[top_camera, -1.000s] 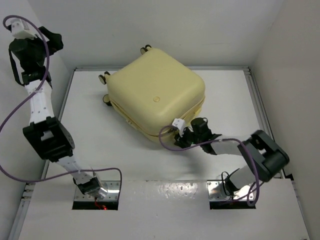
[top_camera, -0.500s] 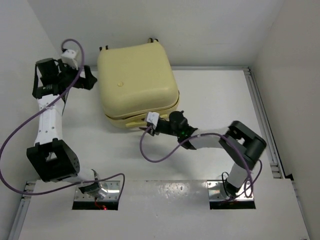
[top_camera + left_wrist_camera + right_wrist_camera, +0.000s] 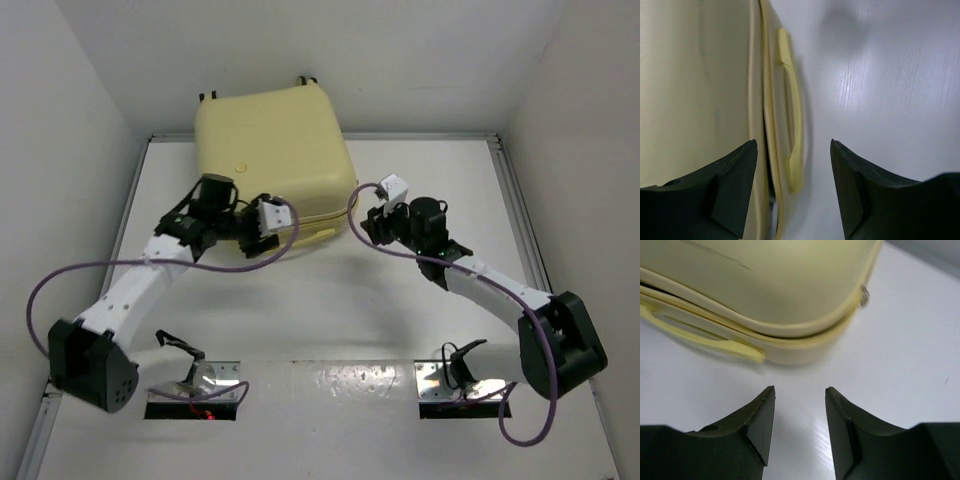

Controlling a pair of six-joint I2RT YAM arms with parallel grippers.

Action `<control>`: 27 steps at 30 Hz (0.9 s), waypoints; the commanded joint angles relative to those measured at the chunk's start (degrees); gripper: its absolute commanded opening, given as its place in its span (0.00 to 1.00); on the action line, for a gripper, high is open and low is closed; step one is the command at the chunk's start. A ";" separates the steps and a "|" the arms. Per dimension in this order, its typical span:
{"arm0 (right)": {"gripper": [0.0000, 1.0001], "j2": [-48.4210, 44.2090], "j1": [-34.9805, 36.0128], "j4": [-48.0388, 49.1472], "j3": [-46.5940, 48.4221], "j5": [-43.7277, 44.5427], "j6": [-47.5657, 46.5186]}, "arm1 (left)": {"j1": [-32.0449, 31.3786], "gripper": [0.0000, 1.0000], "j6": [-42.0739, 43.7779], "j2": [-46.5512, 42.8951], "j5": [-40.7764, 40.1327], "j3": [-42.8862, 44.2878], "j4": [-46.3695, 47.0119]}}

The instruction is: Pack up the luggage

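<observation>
Cream-yellow luggage [image 3: 272, 150] lies shut at the table's [image 3: 430, 320] far left. My left end effector [image 3: 792, 145], spread, is nearer, aimed along the near-edge handle [image 3: 796, 100], whose length runs straight ahead. My right end effector [image 3: 800, 390], also spread, sits just off the near right corner.

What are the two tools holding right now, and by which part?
Nothing. The left tool is open, with the handle of the luggage beyond its fingertips, not gripped; the right tool is open over the table.
</observation>
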 commanded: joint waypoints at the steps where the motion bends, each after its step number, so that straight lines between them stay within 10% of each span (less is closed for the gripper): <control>1: 0.46 2.59 -3.38 -7.63 4.63 -0.01 7.54 | -4.38 0.65 -2.44 7.66 -4.61 2.80 3.27; 22: 0.46 3.30 -13.49 -11.50 6.66 -1.50 9.67 | -18.97 0.64 -12.56 37.11 -27.20 7.99 22.53; 27: 0.46 3.21 -14.55 -11.41 6.66 -1.94 8.88 | -20.82 0.40 -9.93 38.26 -25.02 7.46 22.54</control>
